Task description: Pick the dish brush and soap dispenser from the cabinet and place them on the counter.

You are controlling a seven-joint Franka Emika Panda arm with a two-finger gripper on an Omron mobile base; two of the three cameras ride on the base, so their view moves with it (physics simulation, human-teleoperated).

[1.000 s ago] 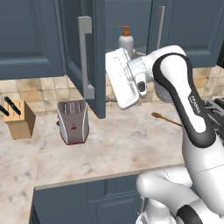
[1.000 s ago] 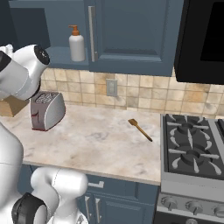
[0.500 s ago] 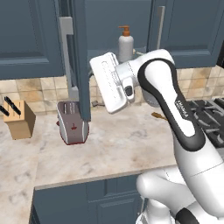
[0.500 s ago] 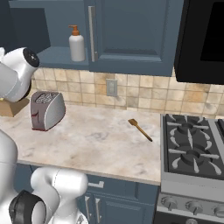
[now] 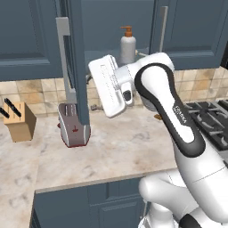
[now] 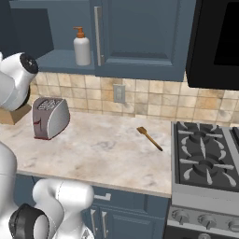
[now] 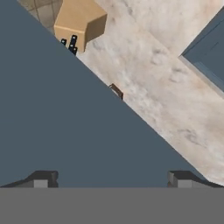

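Observation:
The soap dispenser [image 5: 128, 45] [image 6: 82, 46], a white bottle with an orange pump, stands on the bottom shelf of the open cabinet [image 6: 57, 59]. The cabinet's left door [image 5: 79, 67] is swung out and seen edge-on. My white hand [image 5: 109, 87] hovers just right of that door, below and left of the bottle. In the hand view my gripper [image 7: 111, 180] is open, its tips wide apart, facing the door's flat blue face [image 7: 65, 122] with nothing held. The dish brush is out of view. Below lies the beige marbled counter [image 5: 124, 147] [image 6: 102, 144].
A silver toaster [image 5: 73, 129] [image 6: 49, 116] sits under the open door, and a wooden knife block [image 5: 18, 122] [image 7: 81, 22] stands further left. An orange-brown utensil [image 6: 149, 137] lies near the stove [image 6: 205, 158]. The right cabinet door [image 6: 140, 32] is closed.
The left cabinet door has swung further out until it is edge-on. My hand has moved left with it, away from below the bottle. The jaws have stayed wide apart.

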